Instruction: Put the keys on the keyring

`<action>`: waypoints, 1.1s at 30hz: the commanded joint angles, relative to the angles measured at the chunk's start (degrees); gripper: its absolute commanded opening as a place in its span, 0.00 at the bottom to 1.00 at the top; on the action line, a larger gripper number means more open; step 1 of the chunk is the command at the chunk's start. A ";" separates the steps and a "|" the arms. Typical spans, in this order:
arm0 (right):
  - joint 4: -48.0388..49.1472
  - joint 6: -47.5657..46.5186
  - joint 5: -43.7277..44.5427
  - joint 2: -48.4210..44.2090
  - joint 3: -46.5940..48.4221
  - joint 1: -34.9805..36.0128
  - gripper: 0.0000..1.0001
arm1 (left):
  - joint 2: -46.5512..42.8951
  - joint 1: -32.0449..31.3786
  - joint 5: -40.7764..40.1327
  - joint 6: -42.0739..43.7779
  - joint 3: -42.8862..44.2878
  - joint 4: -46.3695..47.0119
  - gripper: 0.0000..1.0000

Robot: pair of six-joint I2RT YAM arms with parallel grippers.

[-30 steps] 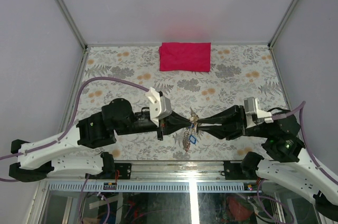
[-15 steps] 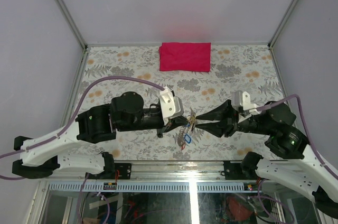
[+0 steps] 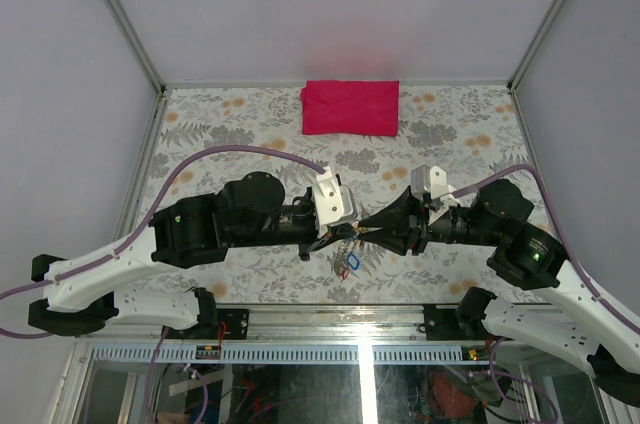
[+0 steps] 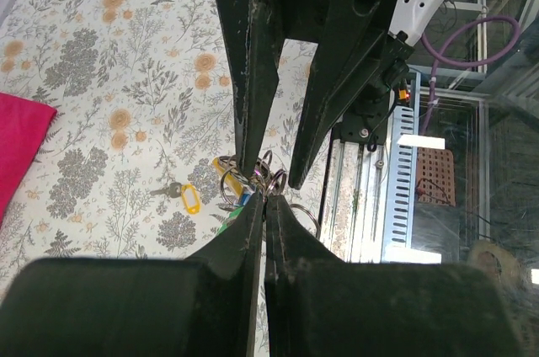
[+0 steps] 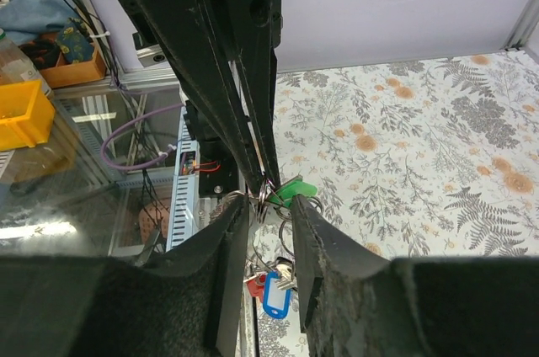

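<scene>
Both arms have shifted away from the near edge. Left pincer (image 4: 265, 203) pinches the keyring (image 4: 271, 175) above the desk (image 3: 230, 124), keys (image 5: 272, 294) dangling; right pincer (image 5: 268, 205) slightly apart, grip unclear. Best hold the ring steady and thread slowly.

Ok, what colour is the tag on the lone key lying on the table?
Yellow tag; clearest in the left wrist view.

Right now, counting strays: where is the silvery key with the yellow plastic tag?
Left wrist view: yellow-tagged key lies on the floral table, just left of the held key bunch.
</scene>
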 commanded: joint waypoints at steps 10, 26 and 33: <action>2.32 -0.94 -2.06 0.80 1.82 0.04 0.28 | -0.88 -0.18 -1.35 0.66 2.64 1.74 0.00; 4.87 0.13 -3.08 2.25 1.05 0.01 0.00 | -0.89 -0.16 -2.03 0.17 2.60 2.09 0.00; 6.07 -1.39 -2.57 -1.12 0.45 0.02 0.00 | -3.17 -0.24 -2.36 -0.42 0.77 4.55 0.03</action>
